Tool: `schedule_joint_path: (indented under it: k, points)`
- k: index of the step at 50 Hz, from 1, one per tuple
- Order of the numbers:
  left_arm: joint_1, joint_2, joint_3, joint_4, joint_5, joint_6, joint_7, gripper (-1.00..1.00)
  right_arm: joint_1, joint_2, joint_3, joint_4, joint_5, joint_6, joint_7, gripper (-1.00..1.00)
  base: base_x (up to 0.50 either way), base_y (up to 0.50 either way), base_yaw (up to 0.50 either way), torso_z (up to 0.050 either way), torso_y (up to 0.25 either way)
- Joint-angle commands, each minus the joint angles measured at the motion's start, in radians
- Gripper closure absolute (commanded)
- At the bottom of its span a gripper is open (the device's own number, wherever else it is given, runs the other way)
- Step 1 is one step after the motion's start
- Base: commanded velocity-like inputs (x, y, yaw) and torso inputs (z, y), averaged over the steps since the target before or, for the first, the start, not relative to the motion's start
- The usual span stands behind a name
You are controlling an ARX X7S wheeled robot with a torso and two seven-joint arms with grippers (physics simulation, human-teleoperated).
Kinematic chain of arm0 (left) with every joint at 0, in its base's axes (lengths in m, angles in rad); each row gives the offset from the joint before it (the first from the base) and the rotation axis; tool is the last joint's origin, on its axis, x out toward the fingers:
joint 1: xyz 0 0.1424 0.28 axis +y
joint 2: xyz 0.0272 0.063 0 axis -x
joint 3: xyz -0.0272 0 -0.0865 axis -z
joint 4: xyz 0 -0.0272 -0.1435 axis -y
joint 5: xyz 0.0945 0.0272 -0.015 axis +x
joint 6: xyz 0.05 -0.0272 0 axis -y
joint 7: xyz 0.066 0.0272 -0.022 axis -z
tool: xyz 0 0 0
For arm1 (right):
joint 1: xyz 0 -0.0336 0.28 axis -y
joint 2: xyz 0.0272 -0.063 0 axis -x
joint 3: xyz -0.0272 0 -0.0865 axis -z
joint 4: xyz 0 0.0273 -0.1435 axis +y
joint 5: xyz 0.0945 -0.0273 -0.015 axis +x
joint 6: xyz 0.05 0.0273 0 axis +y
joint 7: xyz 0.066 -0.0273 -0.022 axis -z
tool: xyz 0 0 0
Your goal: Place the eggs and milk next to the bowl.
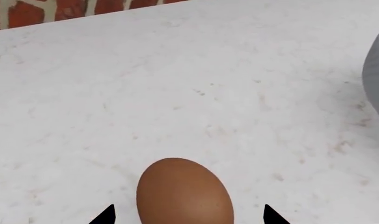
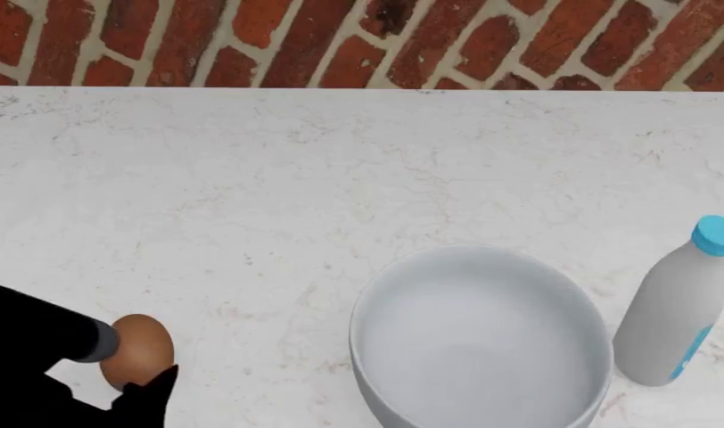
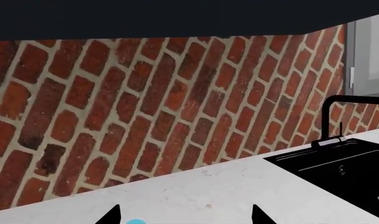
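Counter [image 2: 279, 187] runs back to brick wall [image 2: 362, 40]. Bowl [image 2: 479, 343] on counter, near front, right of centre. Milk [image 2: 675, 308] upright just right of bowl, apart from it. Egg [image 2: 140, 349] at front left, well left of bowl, between left gripper [image 2: 130, 374] fingertips. Sink [image 3: 339, 168] with faucet [image 3: 339, 116] set in counter, before wall.

White marble-look counter [image 2: 279, 178], faint grey and rust veining, runs to the back wall. Red brick wall [image 2: 338, 40] with pale mortar stands behind it. In the right wrist view: black sink [image 3: 339, 163] sunk into the counter, black tap [image 3: 339, 112] at its rim, dark overhang [image 3: 177, 18] above the bricks.
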State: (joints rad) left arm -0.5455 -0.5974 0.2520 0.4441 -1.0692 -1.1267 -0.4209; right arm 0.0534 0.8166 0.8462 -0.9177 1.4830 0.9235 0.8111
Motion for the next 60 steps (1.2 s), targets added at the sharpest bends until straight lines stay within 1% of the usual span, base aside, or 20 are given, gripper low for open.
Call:
schedule_joint_path:
  k: [1, 26, 37, 38, 51, 60]
  points:
    - [-0.007, 0.007, 0.029, -0.025, 0.026, 0.016, 0.017, -1.00, -0.012, 0.004, 0.017, -0.002, 0.009, 0.000, 0.001, -1.00, 0.00, 0.00, 0.00, 0.000, 0.000]
    - [-0.001, 0.016, 0.073, -0.073, 0.076, 0.064, 0.055, -1.00, -0.027, 0.001, 0.023, -0.007, 0.002, 0.000, -0.003, -1.00, 0.00, 0.00, 0.00, 0.000, 0.000]
    - [-0.006, 0.019, 0.080, -0.072, 0.072, 0.059, 0.051, -1.00, -0.029, 0.006, 0.025, -0.007, 0.009, -0.002, 0.005, -1.00, 0.00, 0.00, 0.00, 0.000, 0.000]
    - [-0.006, 0.019, 0.079, -0.071, 0.072, 0.060, 0.049, 1.00, -0.029, 0.006, 0.024, -0.008, 0.009, -0.002, 0.004, -1.00, 0.00, 0.00, 0.00, 0.000, 0.000]
    - [-0.005, 0.012, 0.089, -0.067, 0.083, 0.070, 0.051, 1.00, -0.035, 0.002, 0.024, -0.009, 0.004, -0.004, -0.004, -1.00, 0.00, 0.00, 0.00, 0.000, 0.000]
    - [0.001, 0.006, 0.074, -0.052, 0.072, 0.083, 0.051, 1.00, -0.034, 0.009, 0.026, -0.010, 0.014, -0.006, 0.003, -1.00, 0.00, 0.00, 0.00, 0.000, 0.000]
